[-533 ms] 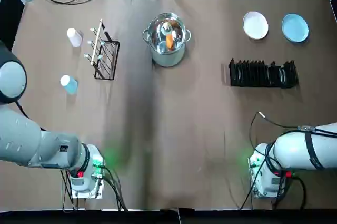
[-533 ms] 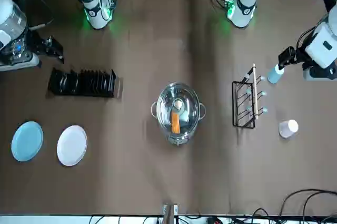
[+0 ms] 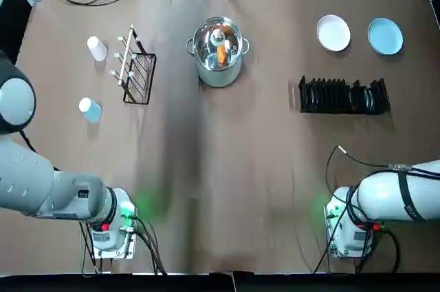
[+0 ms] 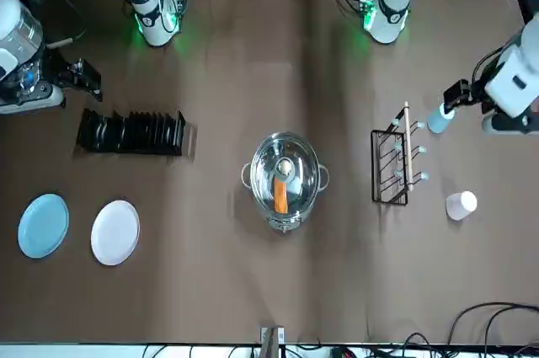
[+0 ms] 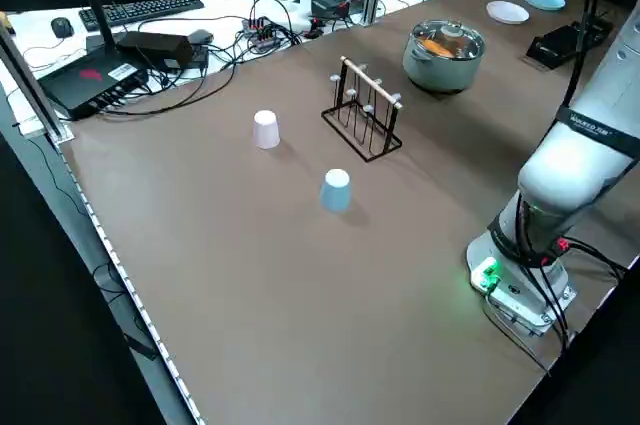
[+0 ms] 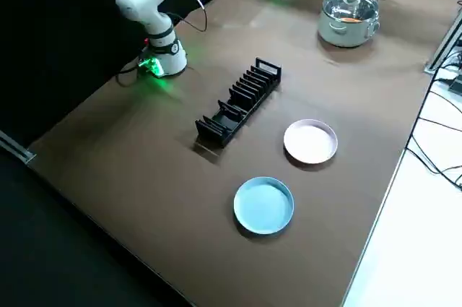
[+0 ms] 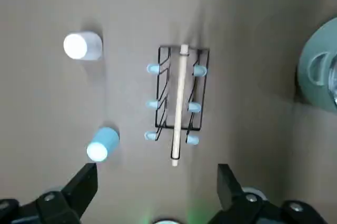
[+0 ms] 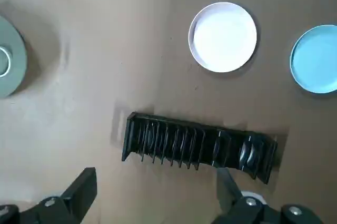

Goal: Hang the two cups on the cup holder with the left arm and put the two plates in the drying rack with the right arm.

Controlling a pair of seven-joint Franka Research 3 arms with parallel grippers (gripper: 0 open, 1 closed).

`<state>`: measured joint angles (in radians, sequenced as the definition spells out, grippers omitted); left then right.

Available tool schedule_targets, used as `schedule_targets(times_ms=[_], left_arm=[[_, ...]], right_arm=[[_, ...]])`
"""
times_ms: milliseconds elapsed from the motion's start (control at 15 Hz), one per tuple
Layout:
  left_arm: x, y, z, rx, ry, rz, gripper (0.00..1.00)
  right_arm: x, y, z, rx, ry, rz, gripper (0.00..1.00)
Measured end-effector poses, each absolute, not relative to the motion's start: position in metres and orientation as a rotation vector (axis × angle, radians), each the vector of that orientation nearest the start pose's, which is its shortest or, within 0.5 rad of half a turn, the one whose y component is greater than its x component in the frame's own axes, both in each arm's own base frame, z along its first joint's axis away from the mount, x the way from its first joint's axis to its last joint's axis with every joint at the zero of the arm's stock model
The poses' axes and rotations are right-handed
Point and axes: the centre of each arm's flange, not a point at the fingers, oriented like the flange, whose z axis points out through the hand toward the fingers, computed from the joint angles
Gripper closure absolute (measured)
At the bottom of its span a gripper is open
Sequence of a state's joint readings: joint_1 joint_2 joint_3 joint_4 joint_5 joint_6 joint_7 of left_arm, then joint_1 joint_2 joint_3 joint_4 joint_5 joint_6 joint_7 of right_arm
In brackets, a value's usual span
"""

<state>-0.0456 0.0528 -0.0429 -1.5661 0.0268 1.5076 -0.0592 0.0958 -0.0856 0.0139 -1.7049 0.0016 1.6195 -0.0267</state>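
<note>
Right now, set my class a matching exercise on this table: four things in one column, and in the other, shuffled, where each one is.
Things
1. White cup
2. Blue plate
3. Steel pot
4. Black slotted rack

Places, seen from overhead
A. Between the peg stand and the white plate
B. Closer to the robot than both plates
C. On the robot's left of the peg stand, farther from the robot than the blue cup
D. On the robot's right of the white plate

Pairs: 1-C, 2-D, 3-A, 4-B
</note>
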Motion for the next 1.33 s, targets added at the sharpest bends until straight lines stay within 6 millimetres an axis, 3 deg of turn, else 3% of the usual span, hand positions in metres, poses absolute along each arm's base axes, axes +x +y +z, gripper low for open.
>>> schedule_targets(times_ms=[200, 333, 467, 600, 733, 800, 867, 1133, 1200, 1333], left_arm=[[0.565, -0.032, 0.534, -3.085, 0.002, 0.315, 0.00], [0.567, -0.010, 0.485, -3.090, -0.050, 0.301, 0.00], [0.557, 0.009, 0.434, -3.099, -0.074, 0.253, 0.00], [0.534, 0.030, 0.391, -3.090, -0.068, 0.224, 0.00], [0.507, 0.049, 0.362, -3.073, -0.050, 0.238, 0.00], [0.494, 0.057, 0.354, -3.066, -0.034, 0.252, 0.00], [0.473, 0.065, 0.343, -3.046, 0.013, 0.283, 0.00], [0.445, 0.088, 0.309, -3.052, 0.028, 0.198, 0.00], [0.436, 0.094, 0.298, -3.058, 0.029, 0.164, 0.00], [0.419, 0.105, 0.278, -3.066, 0.013, 0.104, 0.00]], right_arm=[[0.532, 0.044, 0.595, -3.138, -0.169, 0.051, 0.00], [0.542, 0.022, 0.574, -3.139, -0.105, 0.078, 0.00], [0.564, -0.008, 0.545, -3.141, -0.024, 0.048, 0.00], [0.591, -0.050, 0.509, -3.141, 0.084, -0.020, 0.02], [0.616, -0.100, 0.466, -3.143, 0.159, -0.093, 0.09], [0.628, -0.121, 0.445, -3.148, 0.147, -0.119, 0.11], [0.650, -0.159, 0.413, -3.185, 0.060, -0.130, 0.10], [0.671, -0.278, 0.361, -3.238, 0.115, -0.312, 0.13], [0.672, -0.300, 0.344, -3.247, 0.143, -0.375, 0.17], [0.674, -0.325, 0.307, -3.256, 0.187, -0.464, 0.19]])
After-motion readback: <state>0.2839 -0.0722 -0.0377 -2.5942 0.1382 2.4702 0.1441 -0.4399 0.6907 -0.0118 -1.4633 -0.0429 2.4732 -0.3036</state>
